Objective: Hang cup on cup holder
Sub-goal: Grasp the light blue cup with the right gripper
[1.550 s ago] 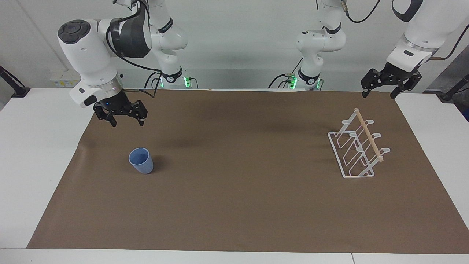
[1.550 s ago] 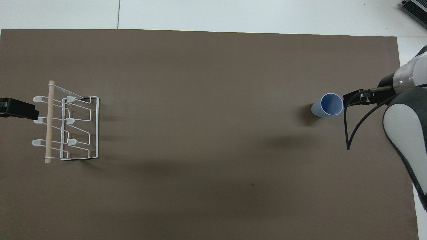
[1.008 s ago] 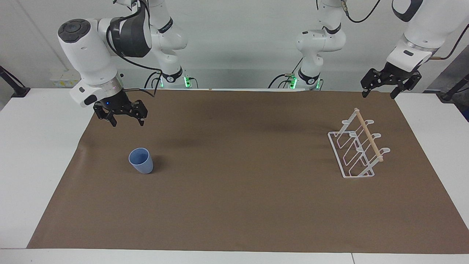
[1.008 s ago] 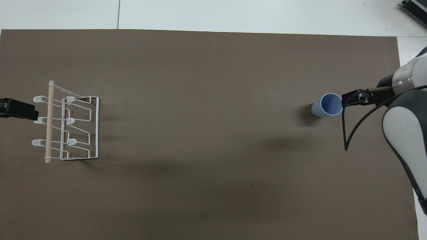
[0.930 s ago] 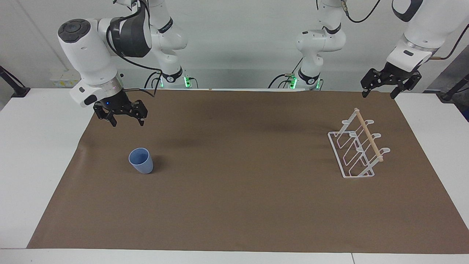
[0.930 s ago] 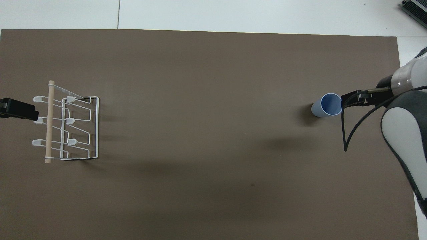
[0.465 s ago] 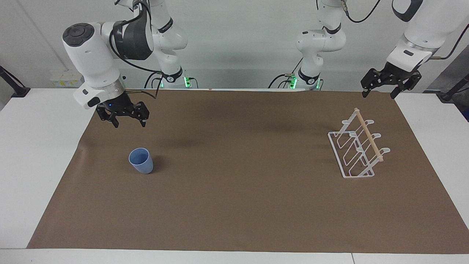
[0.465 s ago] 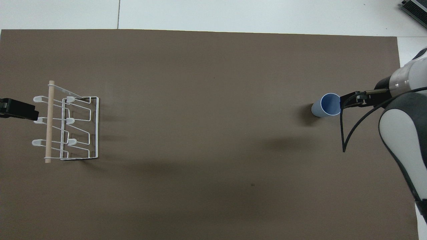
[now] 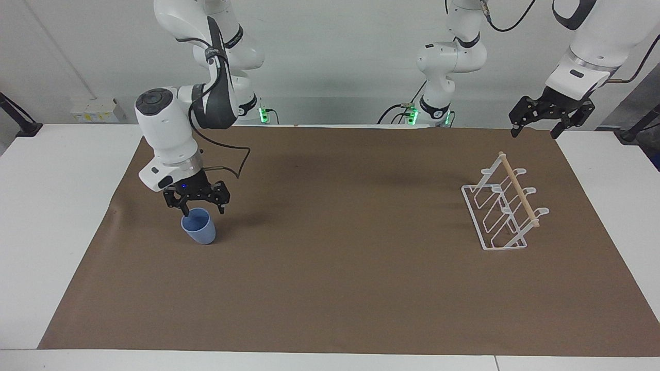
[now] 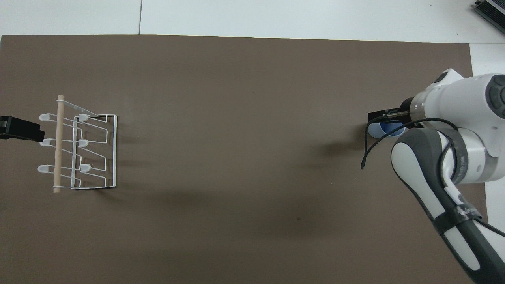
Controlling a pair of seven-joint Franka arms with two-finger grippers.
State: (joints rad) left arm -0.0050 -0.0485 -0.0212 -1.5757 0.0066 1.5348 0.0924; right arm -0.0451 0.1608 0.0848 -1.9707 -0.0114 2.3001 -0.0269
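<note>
The light-blue cup (image 9: 199,229) stands upright on the brown mat toward the right arm's end of the table. My right gripper (image 9: 202,210) is open and low, right over the cup's rim. In the overhead view the right gripper (image 10: 383,119) covers most of the cup (image 10: 384,131). The white wire cup holder (image 9: 502,214) with its wooden dowel stands toward the left arm's end, also seen in the overhead view (image 10: 94,152). My left gripper (image 9: 534,135) waits open in the air over the mat's edge by the holder.
The brown mat (image 9: 340,278) covers most of the white table (image 9: 46,206). Nothing else lies on it between the cup and the holder. The right arm's black cable (image 10: 369,148) hangs beside the cup.
My right gripper has come down and away from the robots, from above the mat to just above the cup's rim. The cup, the holder and the left arm have not moved.
</note>
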